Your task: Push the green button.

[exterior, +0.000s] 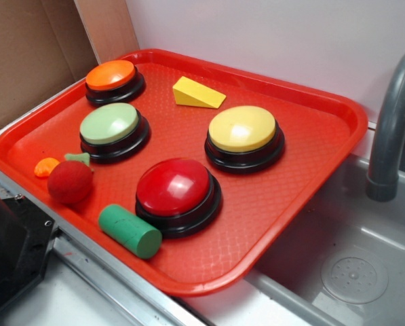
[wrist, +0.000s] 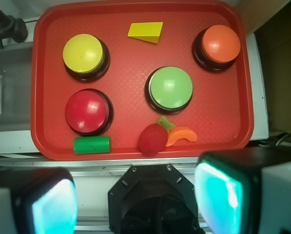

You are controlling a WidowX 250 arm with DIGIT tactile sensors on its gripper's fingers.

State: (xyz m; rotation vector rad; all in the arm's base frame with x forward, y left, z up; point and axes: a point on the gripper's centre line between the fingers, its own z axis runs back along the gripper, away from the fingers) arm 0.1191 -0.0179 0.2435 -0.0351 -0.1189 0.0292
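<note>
**Green Button Untouched, Gripper Standing Open Off the Tray**

A red tray (exterior: 328, 153) is lying on the counter beside a grey sink basin (exterior: 365, 272), with a grey faucet (exterior: 392, 129) rising at the sink's edge. Four buttons on black bases are sitting on the tray. The green button (exterior: 110, 123) is resting in the tray's left-centre portion in the exterior view; in the wrist view it (wrist: 170, 87) is appearing near the tray's middle, slightly right. Nothing is touching its cap.

The orange button (exterior: 110, 75) is sitting behind the green one, near the far left corner. The yellow button (exterior: 242, 128) is standing to the green button's right, well apart from it. The red button (exterior: 174, 187) is occupying the near-centre area.

A yellow wedge (exterior: 197, 94) is lying between the orange and yellow buttons, toward the far rim. A dark green cylinder (exterior: 129, 231) is lying on its side, touching the red button's base at the near rim. A red fuzzy strawberry (exterior: 70, 181) with a green stem is resting just in front of the green button, and a small orange piece (exterior: 46, 166) is lying just beside it.

The gripper (wrist: 135, 202) is hovering outside the tray's near edge, seen only in the wrist view. Its two fingers (wrist: 228, 195) are standing wide apart with nothing between them, the pads glowing pale teal.
</note>
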